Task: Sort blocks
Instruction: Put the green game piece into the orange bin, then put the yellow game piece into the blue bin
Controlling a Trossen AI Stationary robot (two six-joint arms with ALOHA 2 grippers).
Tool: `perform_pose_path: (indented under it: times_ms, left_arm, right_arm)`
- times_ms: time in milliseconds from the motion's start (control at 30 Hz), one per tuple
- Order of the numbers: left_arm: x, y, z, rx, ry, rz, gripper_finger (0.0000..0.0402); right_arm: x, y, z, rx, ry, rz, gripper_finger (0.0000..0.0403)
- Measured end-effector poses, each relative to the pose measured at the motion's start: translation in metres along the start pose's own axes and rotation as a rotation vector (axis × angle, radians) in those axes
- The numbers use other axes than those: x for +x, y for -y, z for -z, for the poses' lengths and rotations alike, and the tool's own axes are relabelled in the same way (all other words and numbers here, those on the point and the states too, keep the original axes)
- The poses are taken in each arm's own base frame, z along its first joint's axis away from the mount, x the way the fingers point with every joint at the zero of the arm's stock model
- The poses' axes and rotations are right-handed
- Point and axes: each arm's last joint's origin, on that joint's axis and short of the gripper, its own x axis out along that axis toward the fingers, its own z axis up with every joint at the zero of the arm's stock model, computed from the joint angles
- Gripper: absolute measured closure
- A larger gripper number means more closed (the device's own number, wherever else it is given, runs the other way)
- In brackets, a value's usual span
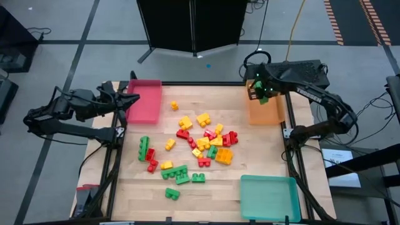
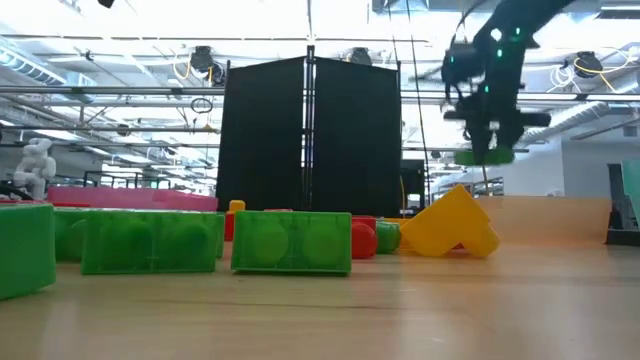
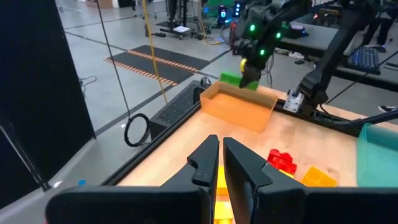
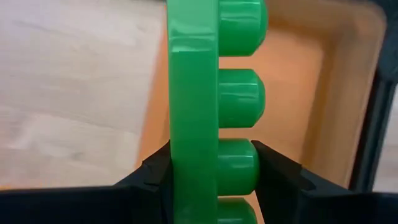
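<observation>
Red, yellow and green studded blocks (image 1: 200, 147) lie scattered on the middle of the wooden table. My right gripper (image 1: 261, 92) hangs above the orange tray (image 1: 265, 114) at the far right and is shut on a long green block (image 4: 193, 93). The low view shows that gripper (image 2: 490, 135) well above the table with the green block (image 2: 485, 157) under it. My left gripper (image 1: 132, 99) waits at the near-left edge of the red tray (image 1: 145, 100). Its fingers (image 3: 205, 163) are shut, with only a thin slit between them. My right gripper pinches the green block between its two fingers (image 4: 149, 177), one on the smooth side and one on the studded side, near one end (image 4: 193, 171). It comes from above. The block is lifted clear over the orange tray (image 4: 311, 93) and reaches out beyond the fingertips.
A teal tray (image 1: 270, 197) sits at the near right corner. Green blocks (image 2: 290, 242) and a yellow one (image 2: 455, 225) stand close to the low camera. A small yellow block (image 1: 174, 105) lies apart, near the red tray. Black frame rails run along the table's sides.
</observation>
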Motion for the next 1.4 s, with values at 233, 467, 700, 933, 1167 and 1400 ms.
perform_pose_path:
  times_ms: [233,467,700,933,1167,1400]
  left_arm:
    - [0.003,0.001,0.0,0.006,-0.012,-0.005,0.0371]
    - [0.005,0.002,0.001,0.011,-0.022,-0.007,0.0371]
    - [0.005,0.002,0.001,0.011,-0.023,-0.008,0.0371]
    - [0.005,0.002,0.001,0.011,-0.023,-0.007,0.0371]
    - [0.005,0.002,0.001,0.011,-0.023,-0.008,0.0371]
    - [0.005,0.002,0.001,0.012,-0.023,-0.008,0.0371]
  right_arm:
    - [0.032,0.001,0.005,0.052,-0.031,0.023,0.0256]
    - [0.066,-0.003,0.008,0.028,-0.141,0.091,0.0256]
    - [0.077,-0.006,0.006,0.016,-0.15,0.101,0.0253]
    - [0.077,-0.007,0.006,0.011,-0.171,0.059,0.0092]
    - [0.059,-0.016,-0.003,-0.078,-0.206,-0.1,0.0078]
    - [-0.028,-0.049,-0.027,-0.315,-0.012,-0.437,0.0097]
